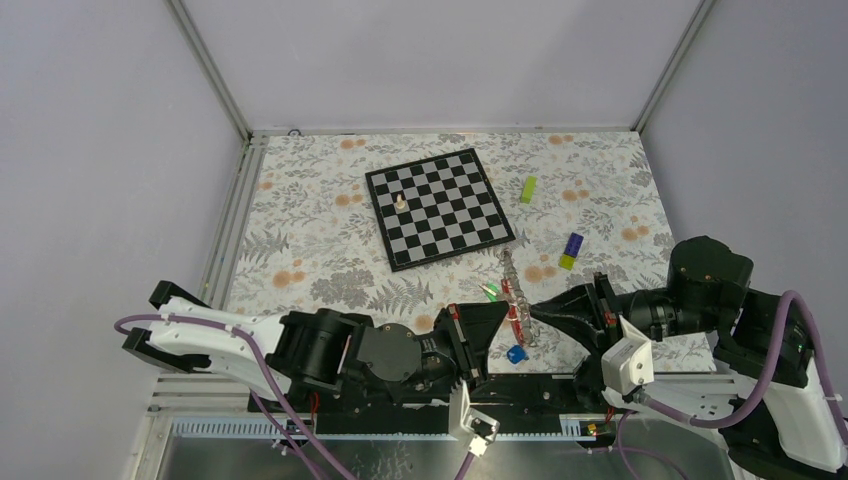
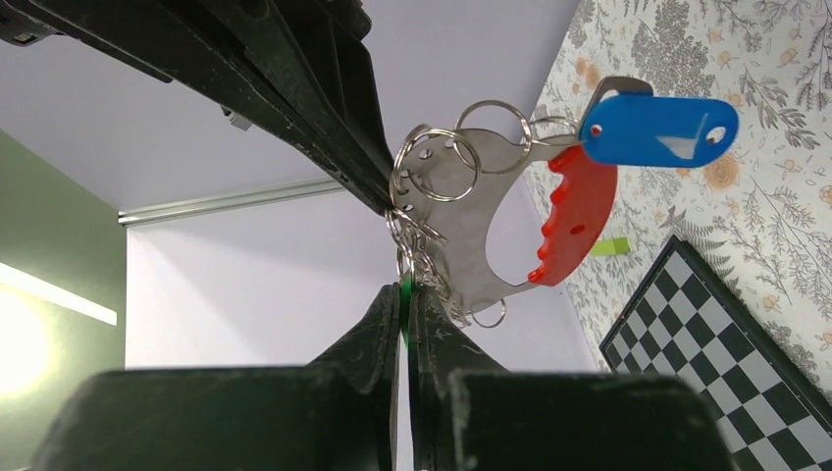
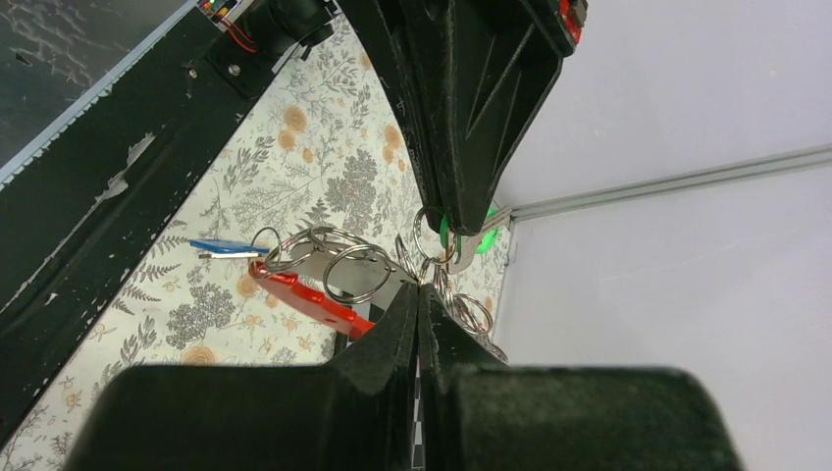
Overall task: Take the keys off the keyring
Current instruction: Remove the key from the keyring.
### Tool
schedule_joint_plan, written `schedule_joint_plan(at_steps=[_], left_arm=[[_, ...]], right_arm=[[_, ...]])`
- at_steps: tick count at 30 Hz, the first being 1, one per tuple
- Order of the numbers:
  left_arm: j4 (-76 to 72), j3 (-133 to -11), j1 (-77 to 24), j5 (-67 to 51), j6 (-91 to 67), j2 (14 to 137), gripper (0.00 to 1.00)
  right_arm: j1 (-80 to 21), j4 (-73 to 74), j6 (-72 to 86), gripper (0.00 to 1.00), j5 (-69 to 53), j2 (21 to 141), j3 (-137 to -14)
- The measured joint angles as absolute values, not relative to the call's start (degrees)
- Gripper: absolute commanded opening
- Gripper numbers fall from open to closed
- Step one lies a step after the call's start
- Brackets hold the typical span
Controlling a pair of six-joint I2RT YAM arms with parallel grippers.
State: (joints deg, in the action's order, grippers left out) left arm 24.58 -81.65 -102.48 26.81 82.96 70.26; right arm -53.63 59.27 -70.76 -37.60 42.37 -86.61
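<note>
The keyring (image 1: 514, 300) hangs above the floral table between my two grippers, a bunch of silvery rings (image 2: 446, 167) on a metal plate with a red grip (image 2: 579, 206). A blue-headed key (image 2: 655, 130) dangles from it. My left gripper (image 2: 405, 287) is shut on the green-headed key (image 2: 403, 306), of which only a thin green edge shows between the fingers. My right gripper (image 3: 420, 287) is shut on the rings and chain of the keyring (image 3: 358, 273). In the right wrist view the green key (image 3: 486, 240) pokes out beside the left gripper's fingertips (image 3: 453, 211).
A chessboard (image 1: 438, 207) with one small pale piece (image 1: 400, 201) lies mid-table. A lime-green block (image 1: 528, 189) and a purple-and-yellow block (image 1: 571, 250) lie to its right. The black base rail (image 1: 400, 410) runs along the near edge under both arms.
</note>
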Motion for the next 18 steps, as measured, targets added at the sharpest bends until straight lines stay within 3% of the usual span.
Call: schedule_joint_plan(at_steps=[18], left_arm=[[27.57,-82.91,-102.48,26.89,80.55,70.52,0.0]], right_arm=[[-53.63,60.55,-74.35,0.0,-38.54,43.2,-85.91]])
